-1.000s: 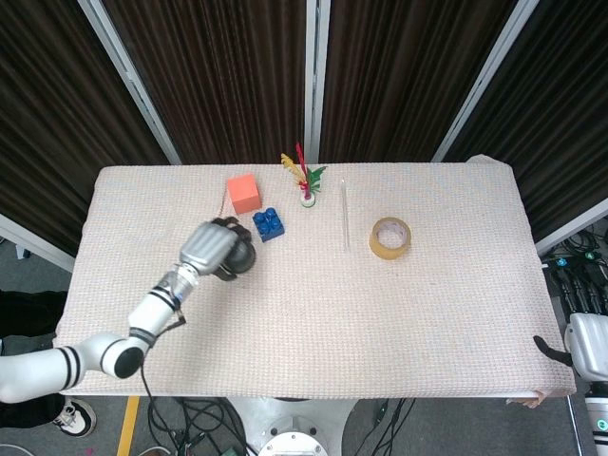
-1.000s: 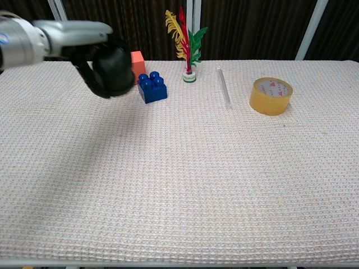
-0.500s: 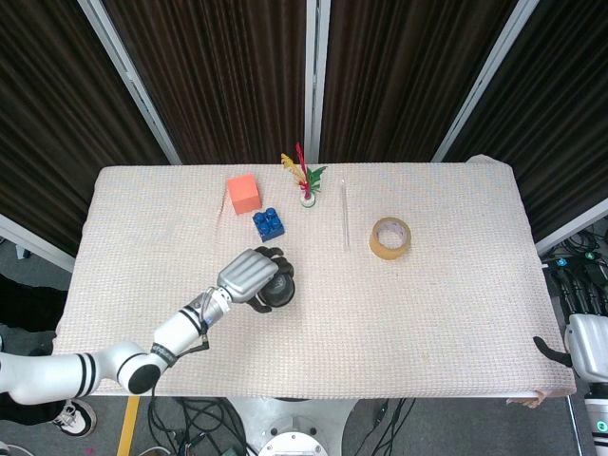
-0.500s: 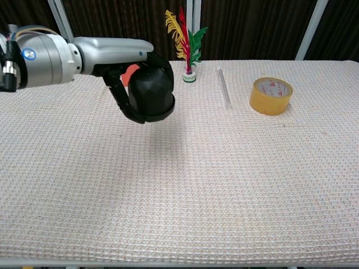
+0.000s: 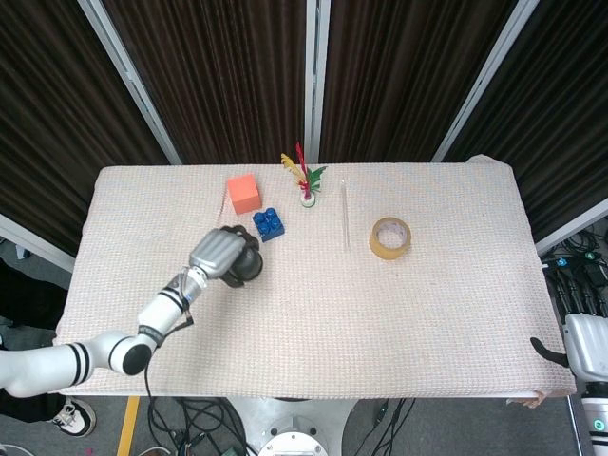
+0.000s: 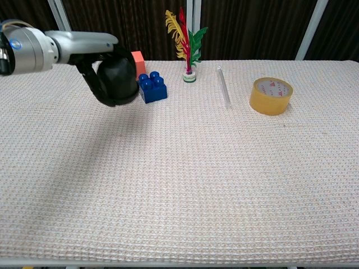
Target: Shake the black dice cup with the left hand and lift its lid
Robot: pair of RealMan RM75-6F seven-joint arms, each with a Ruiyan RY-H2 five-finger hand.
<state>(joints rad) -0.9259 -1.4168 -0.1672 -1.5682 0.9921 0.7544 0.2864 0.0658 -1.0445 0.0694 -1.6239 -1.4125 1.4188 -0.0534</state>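
Observation:
My left hand (image 5: 218, 254) grips the black dice cup (image 5: 245, 265) and holds it up off the table, left of centre. In the chest view the dice cup (image 6: 119, 82) hangs in the air just left of the blue brick, with the left hand (image 6: 92, 61) wrapped over its top and side. The lid sits on the cup. Only the pale back and a dark finger of my right hand (image 5: 549, 351) show at the table's near right corner; how its other fingers lie is hidden.
A blue toy brick (image 5: 269, 224) and an orange block (image 5: 244, 193) stand just behind the cup. Further right are a feather shuttlecock (image 5: 305, 180), a thin clear rod (image 5: 345, 217) and a roll of tan tape (image 5: 390, 237). A woven cloth (image 5: 380, 313) covers the table.
The left hand swung the cup right and toward the table's middle, then back left and away; it now hangs close to the blue brick again. Its grip held throughout.

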